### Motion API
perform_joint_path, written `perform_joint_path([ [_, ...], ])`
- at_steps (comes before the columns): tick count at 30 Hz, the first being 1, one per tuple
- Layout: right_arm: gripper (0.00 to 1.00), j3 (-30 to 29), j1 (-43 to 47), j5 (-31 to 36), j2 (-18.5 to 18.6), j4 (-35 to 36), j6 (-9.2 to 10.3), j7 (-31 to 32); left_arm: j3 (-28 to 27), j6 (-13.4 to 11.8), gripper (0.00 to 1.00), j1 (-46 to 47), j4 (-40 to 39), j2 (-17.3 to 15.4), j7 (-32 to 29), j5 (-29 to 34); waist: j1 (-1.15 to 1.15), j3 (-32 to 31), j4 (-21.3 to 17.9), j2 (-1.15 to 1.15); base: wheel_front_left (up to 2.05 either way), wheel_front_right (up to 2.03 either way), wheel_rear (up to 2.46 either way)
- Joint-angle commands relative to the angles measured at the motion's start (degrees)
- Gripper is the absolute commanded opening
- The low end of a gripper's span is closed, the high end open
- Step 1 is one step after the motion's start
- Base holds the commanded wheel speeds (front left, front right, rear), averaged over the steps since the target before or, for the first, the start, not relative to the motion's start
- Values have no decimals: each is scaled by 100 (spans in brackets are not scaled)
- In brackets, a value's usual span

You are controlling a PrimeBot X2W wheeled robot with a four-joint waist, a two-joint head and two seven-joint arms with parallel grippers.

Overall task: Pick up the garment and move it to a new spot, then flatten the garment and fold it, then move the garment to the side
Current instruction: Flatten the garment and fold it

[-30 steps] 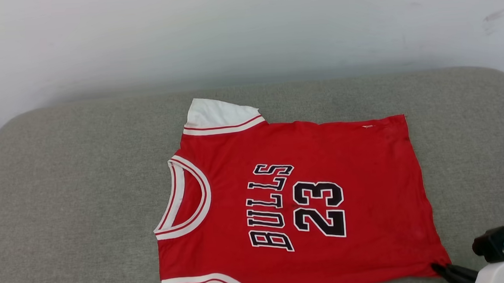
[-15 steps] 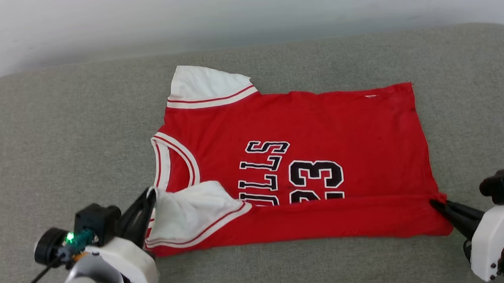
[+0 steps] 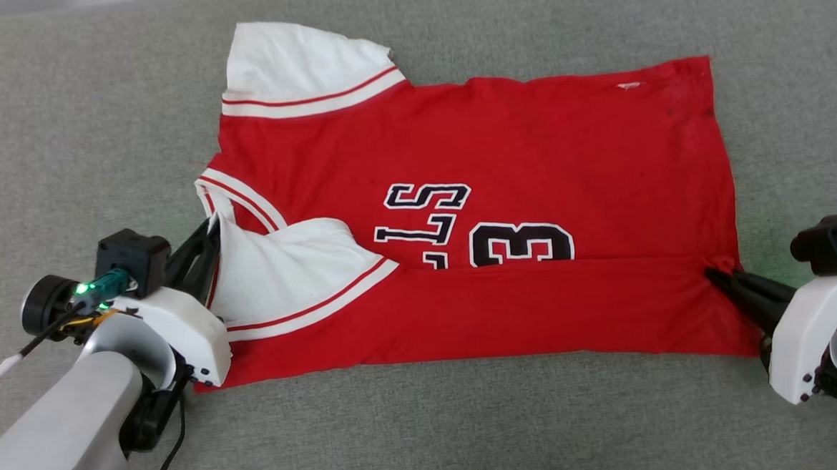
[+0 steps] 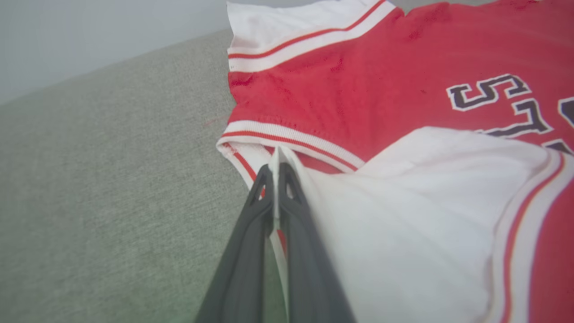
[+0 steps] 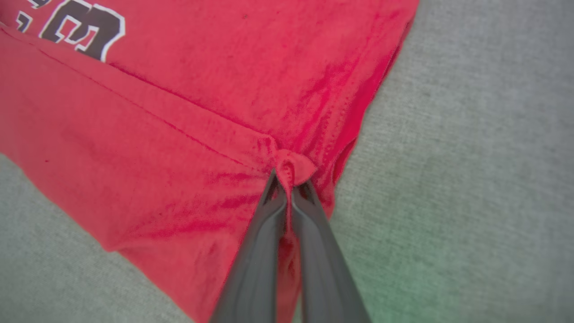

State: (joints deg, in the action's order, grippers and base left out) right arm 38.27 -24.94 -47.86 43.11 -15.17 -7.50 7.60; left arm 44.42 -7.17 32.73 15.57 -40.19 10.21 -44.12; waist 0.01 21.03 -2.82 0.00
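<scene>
The left gripper (image 3: 207,233) is clamped on the white armhole edge of the jersey (image 3: 529,150), whose long axis runs from those jaws across to the right gripper (image 3: 714,275), clamped on a bunched hem corner. The flat half lies beyond both sets of jaws on the cushion (image 3: 83,123).

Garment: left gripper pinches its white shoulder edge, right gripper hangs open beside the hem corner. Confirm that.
Wrong on the right gripper: it is shut on the garment at the hem corner, as the right wrist view shows. The left gripper does pinch the white shoulder edge.
</scene>
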Motion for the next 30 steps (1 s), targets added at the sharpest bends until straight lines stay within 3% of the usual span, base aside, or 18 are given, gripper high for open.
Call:
perform_joint_path([
  [1,0,39,-57,27,-62,-84,3,70,60,82,0,118,158,51,-33,44,-1,162,-20,0,0,0,0],
  [9,0,61,-148,160,-211,-182,5,9,273,522,0,276,1156,406,-3,-23,-1,93,9,0,0,0,0],
  [10,0,41,-145,155,-222,-168,4,7,270,559,21,272,1233,426,23,-49,-1,44,15,0,0,0,0],
  [11,24,28,-131,166,-224,-146,3,-2,280,568,85,274,1297,428,25,-33,-1,-13,24,0,0,0,0],
  [12,93,2,-113,177,-221,-124,3,-20,265,560,100,309,1340,419,70,-5,-1,-74,35,0,0,0,0],
  [13,100,-50,-97,187,-228,-112,3,-46,258,564,100,332,1365,406,101,6,-1,-140,46,0,0,0,0],
  [16,100,-163,-6,212,-246,-17,3,-89,223,585,100,431,1333,306,135,49,-1,-363,103,0,0,0,0],
  [21,100,-345,195,300,-281,135,3,-41,205,629,100,650,908,-39,-307,29,-1,-608,199,0,0,0,0],
  [24,100,-471,238,347,-300,245,3,21,218,725,100,844,486,-291,-981,-142,-1,-637,253,0,0,0,0],
  [30,100,-689,292,480,-365,416,3,181,432,929,100,1161,-329,-700,-2963,-713,-1,-618,324,0,0,0,0],
])
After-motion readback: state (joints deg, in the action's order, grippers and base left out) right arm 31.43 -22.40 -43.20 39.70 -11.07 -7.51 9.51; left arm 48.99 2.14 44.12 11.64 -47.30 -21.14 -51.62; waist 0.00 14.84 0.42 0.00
